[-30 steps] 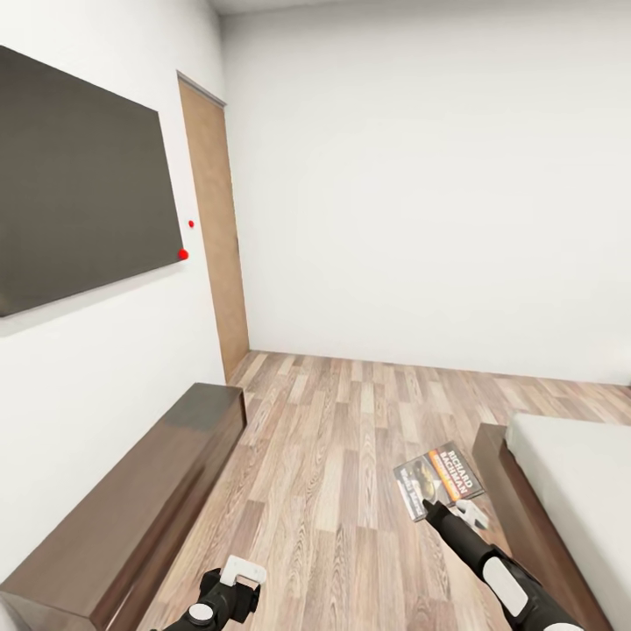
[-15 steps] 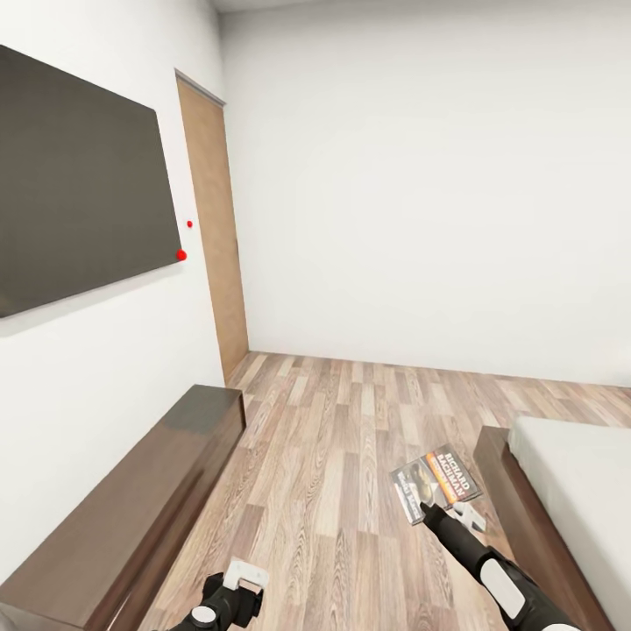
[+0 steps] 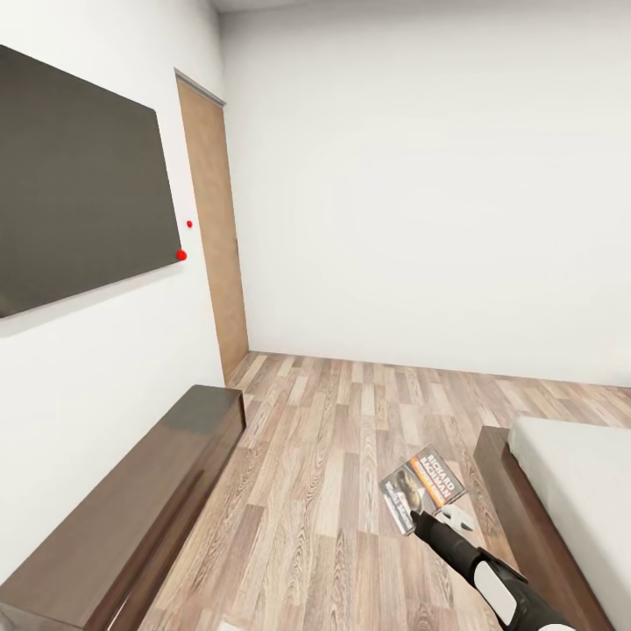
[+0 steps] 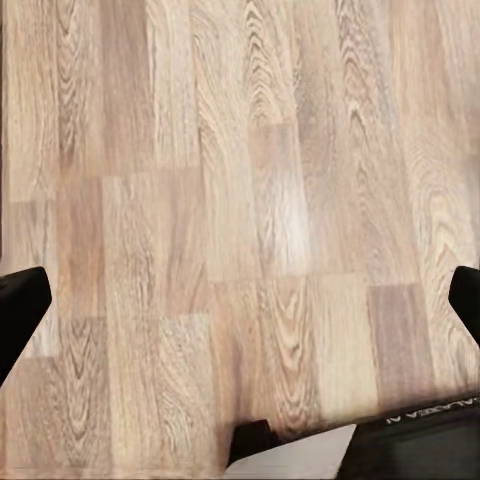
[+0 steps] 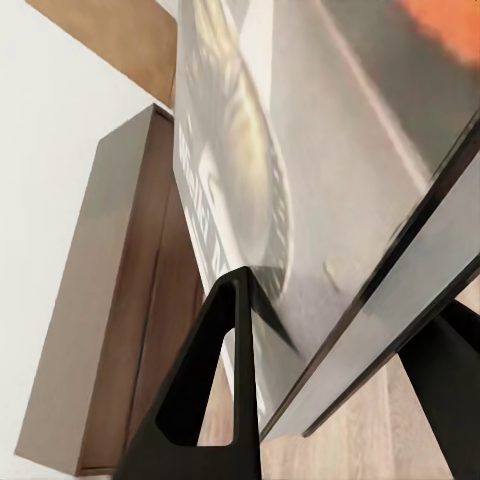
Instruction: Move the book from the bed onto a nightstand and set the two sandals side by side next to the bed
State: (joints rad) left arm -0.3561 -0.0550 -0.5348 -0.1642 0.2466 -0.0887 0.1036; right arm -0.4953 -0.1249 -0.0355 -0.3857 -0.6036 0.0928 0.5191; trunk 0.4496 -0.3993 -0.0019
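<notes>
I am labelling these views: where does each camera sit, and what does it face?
Head: high, facing the wood-plank floor; right gripper holds the grey orange-banded paperback.
Left wrist: by the left gripper, facing floor.
Right wrist: between black fingers, on the paperback.
Shared: the long dark wooden cabinet, head and right wrist.

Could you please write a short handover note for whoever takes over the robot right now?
Right gripper: jaws shut on the book, held in the air above the wood floor, beside the bed.
Left gripper: jaws open and empty, pointing at the floor.
Done: book is off the bed.
Left: find a nightstand and set the book on it; then find both sandals and place them side by side next to the bed.
</notes>
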